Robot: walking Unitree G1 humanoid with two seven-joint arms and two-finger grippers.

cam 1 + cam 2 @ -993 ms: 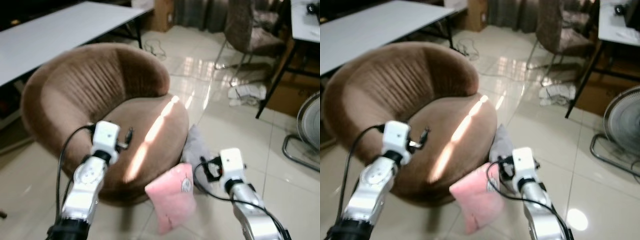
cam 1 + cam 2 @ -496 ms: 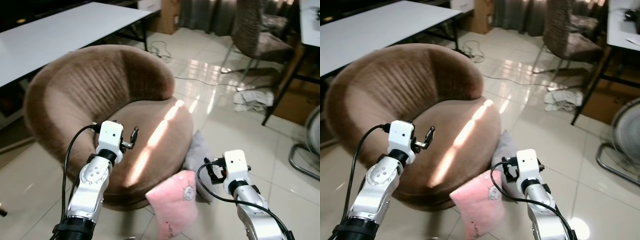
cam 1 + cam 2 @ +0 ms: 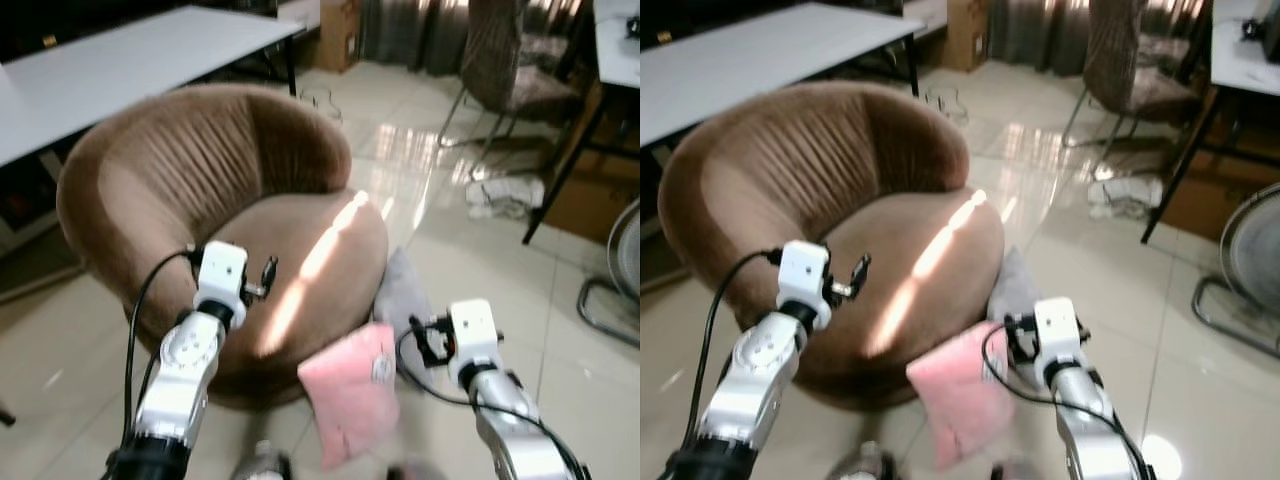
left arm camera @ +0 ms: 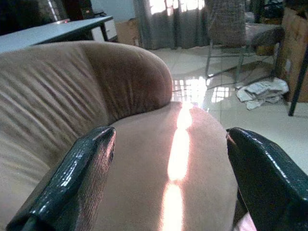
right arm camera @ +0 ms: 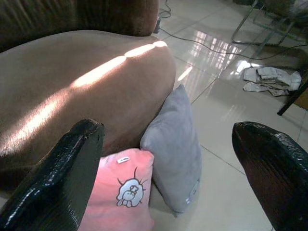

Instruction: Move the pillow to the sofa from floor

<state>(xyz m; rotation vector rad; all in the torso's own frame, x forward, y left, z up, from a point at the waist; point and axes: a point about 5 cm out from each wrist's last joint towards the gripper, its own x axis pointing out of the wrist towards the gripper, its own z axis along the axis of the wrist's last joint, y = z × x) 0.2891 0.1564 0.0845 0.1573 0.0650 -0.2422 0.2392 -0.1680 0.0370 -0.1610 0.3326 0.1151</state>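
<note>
A round brown sofa [image 3: 230, 230] with a curved, ribbed back was seen on a glossy tiled floor [image 3: 480, 270], its seat crossed by a streak of sunlight. A pink pillow [image 3: 348, 390] printed with a small cartoon figure was leaned upright against the front of the seat base, resting on the floor. A grey pillow [image 5: 175, 149] was propped just beside it, also against the base, the two touching.

The left gripper [image 4: 168, 178] was held over the seat cushion with its fingers [image 4: 82, 178] spread wide and nothing between them. The right gripper [image 5: 163, 178] was held above the two pillows, its fingers [image 5: 57, 178] likewise spread wide and empty, apart from both pillows.

A white table [image 3: 130, 60] was seen behind the sofa. A chair [image 3: 510, 70], crumpled cloth [image 3: 505, 195] on the floor, and part of a fan [image 3: 615, 270] were seen to the right.
</note>
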